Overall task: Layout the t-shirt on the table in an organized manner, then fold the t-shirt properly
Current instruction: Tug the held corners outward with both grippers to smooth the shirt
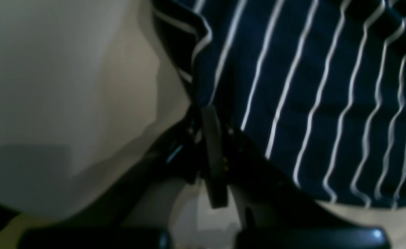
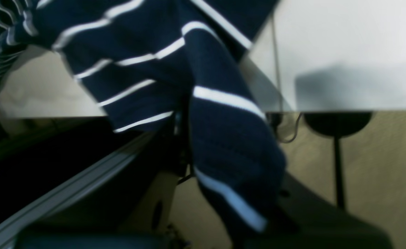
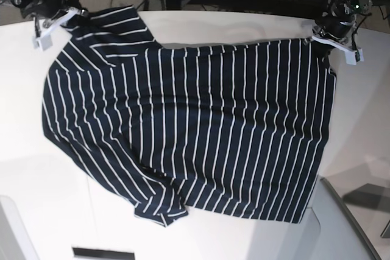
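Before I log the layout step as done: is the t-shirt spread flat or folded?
Mostly spread: the t-shirt lies open across the table, but one sleeve near the front edge is tucked under.

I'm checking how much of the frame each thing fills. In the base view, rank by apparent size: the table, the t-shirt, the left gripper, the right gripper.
1. table
2. t-shirt
3. left gripper and right gripper: about alike, both partly hidden at the shirt's far corners, so I won't rank them.

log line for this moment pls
stage: layout | shirt spread on table | left pincer on far corner | right pincer on sleeve
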`<state>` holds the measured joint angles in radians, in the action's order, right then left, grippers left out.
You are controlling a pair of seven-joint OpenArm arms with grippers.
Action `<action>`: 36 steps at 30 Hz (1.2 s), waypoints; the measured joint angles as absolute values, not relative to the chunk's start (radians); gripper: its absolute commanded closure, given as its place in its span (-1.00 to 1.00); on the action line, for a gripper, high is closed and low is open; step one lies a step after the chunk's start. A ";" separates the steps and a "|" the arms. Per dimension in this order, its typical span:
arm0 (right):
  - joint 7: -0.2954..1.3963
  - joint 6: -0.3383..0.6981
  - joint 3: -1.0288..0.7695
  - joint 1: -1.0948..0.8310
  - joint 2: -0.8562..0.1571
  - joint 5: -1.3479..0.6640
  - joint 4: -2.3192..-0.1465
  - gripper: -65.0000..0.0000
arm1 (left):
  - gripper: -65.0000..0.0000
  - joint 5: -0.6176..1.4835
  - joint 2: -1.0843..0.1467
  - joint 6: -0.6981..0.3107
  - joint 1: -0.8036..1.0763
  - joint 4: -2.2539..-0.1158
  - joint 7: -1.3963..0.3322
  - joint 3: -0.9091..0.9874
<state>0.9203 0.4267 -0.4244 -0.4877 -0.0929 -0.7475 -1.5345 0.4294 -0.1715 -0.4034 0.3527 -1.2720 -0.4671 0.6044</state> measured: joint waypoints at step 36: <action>1.235 0.427 -0.458 -0.627 -0.131 -0.751 -1.882 0.98 | 1.00 0.425 -0.207 -0.412 0.549 -1.617 -0.648 0.638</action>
<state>1.2354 0.4274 -0.4583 -0.6273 -0.1307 -0.7509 -1.8820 0.4248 -0.2073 -0.4122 0.5488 -1.6169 -0.6476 0.6376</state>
